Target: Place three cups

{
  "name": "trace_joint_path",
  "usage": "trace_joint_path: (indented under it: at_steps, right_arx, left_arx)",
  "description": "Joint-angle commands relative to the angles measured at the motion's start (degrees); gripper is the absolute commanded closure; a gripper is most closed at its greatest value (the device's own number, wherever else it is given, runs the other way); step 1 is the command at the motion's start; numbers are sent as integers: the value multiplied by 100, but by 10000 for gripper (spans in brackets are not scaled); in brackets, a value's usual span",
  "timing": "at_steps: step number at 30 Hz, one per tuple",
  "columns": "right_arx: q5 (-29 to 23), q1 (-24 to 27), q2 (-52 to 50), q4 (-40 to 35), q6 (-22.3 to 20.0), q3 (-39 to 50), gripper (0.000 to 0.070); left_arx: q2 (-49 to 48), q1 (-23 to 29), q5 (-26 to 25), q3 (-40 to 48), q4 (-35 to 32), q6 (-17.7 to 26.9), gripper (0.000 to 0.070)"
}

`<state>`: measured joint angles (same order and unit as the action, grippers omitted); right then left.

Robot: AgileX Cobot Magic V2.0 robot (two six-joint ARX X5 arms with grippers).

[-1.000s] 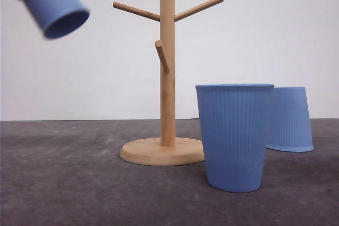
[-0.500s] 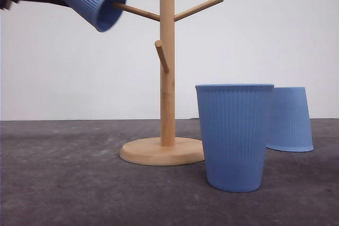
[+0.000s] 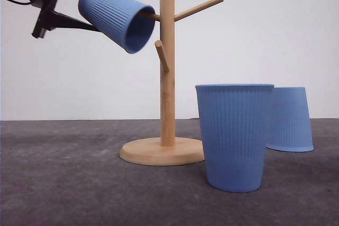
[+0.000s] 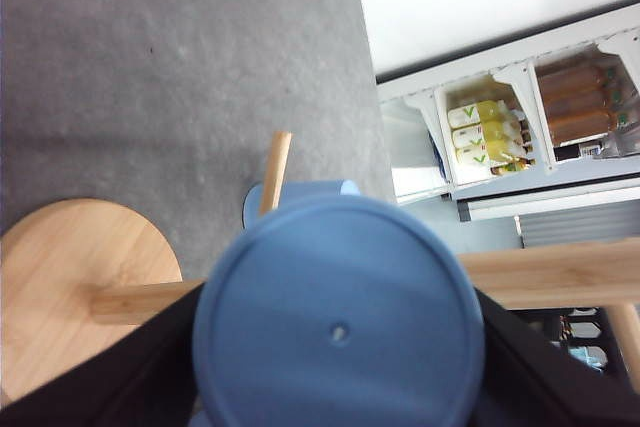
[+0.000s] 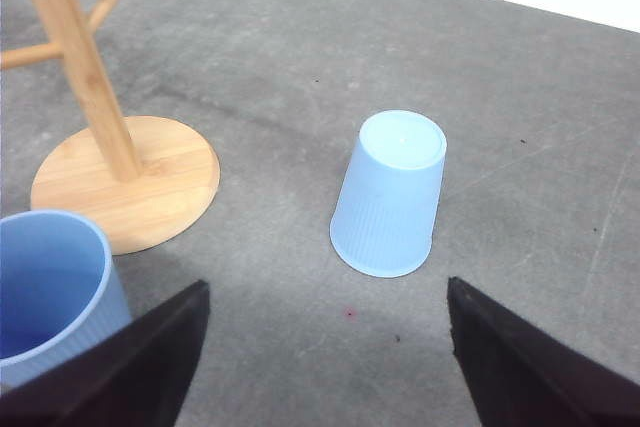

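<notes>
At the wooden rack (image 3: 167, 62), the left gripper (image 3: 63, 9) is pinching a light, stiff ribbed cup (image 3: 116, 18) near its base, while the right gripper's (image 5: 325, 347) jaws are standing spread and empty.

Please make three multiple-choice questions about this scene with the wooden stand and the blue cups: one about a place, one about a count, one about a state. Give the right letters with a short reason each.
1. Where is the cup held by the left gripper?
A. On the table
B. Over a peg of the stand
C. Inside another cup

2. How many cups stand on the table?
A. One
B. Two
C. Three

3. How does the far cup stand?
A. Mouth up
B. On its side
C. Mouth down

Answers:
1 B: the held cup is tilted with its mouth around the left upper peg of the wooden stand.
2 B: the near cup and the far cup rest on the table.
3 C: the right wrist view shows its flat base on top.
</notes>
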<state>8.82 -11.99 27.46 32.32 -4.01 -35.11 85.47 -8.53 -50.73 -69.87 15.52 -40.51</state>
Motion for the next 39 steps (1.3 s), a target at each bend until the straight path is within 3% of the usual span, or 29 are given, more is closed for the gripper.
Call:
trace_joint_path:
  at_steps: [1,4,7,18,32,36,39]
  right_arx:
    - [-2,-26,13,-63,103,-68,218]
    - [-2,-26,13,-63,103,-68,218]
    - [-2,-26,13,-63,103,-68,218]
    - [-2,-26,13,-61,103,-68,218]
    - [-4,-26,13,-59,105,-68,218]
    - [-4,-26,13,-59,105,-68,218]
    - [-4,-26,13,-58,110,-68,218]
  left_arx:
    - [95,-40,6,-120,-56,20,279]
    - [96,-75,32,-120,-57,70,178]
    - [96,-88,30,-120,-48,85,140]
    - [80,-79,-348,-120,170,235,137]
    - [-339,-81,-236,-113,2313,2258,148]
    - [-678,-82,494,-46,2749,2616,151]
    - [-1059,-83,935,258,2450,2633,155]
